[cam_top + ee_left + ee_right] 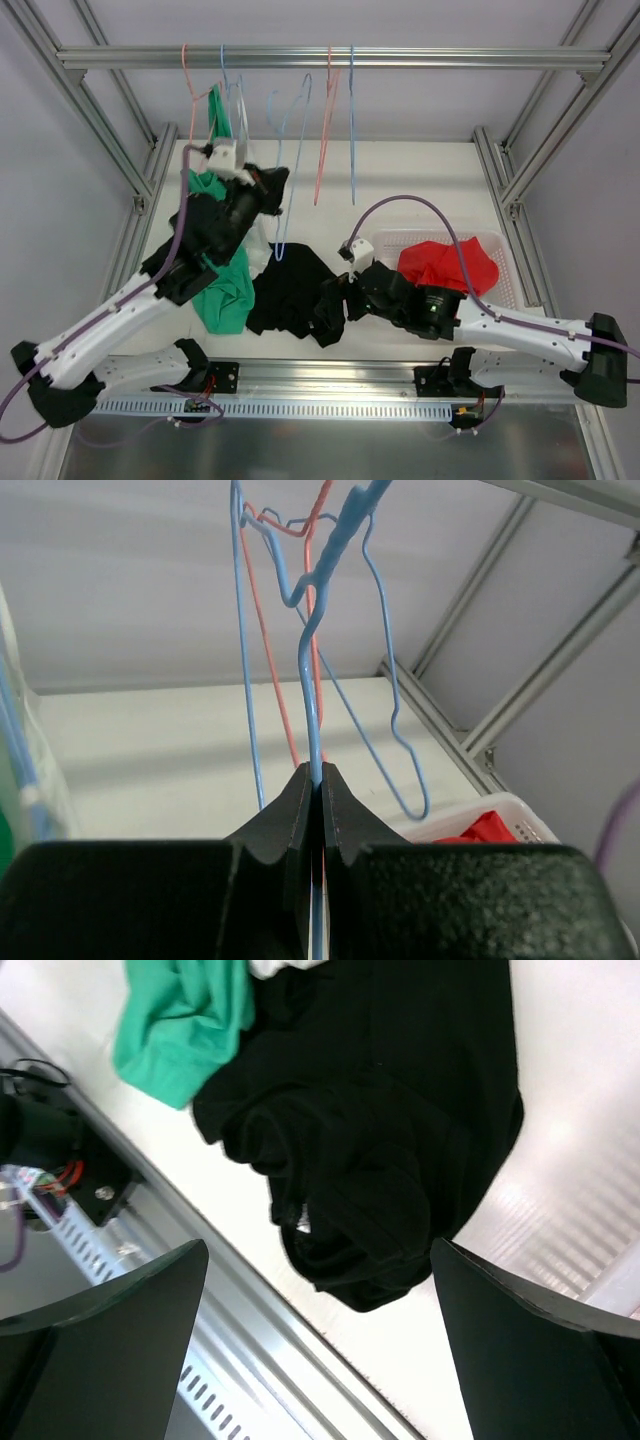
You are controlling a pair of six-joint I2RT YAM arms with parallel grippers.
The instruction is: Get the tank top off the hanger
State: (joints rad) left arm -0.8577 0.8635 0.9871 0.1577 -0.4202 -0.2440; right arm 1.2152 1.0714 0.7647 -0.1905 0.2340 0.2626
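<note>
Top external view: a green tank top (228, 290) hangs from up among the thin wire hangers under the grey aluminium rail (320, 57), a narrow strap high at the left and its lower part spread on the white table (420, 180), partly behind the left arm. In the left wrist view the left gripper (320, 780) has its black fingers pressed together on the wire of a light blue wire hanger (308, 660), which carries no cloth in the part that shows; a pink wire hanger (268, 640) hangs behind it. The right gripper (318, 1250) hovers with its fingers spread wide above a crumpled black garment (380, 1140) lying on the table beside the green hem. A small white label (303, 1222) shows in its folds, too small to read. A red cloth (447, 265) sits in a white slatted plastic basket (503, 243) to the right.
</note>
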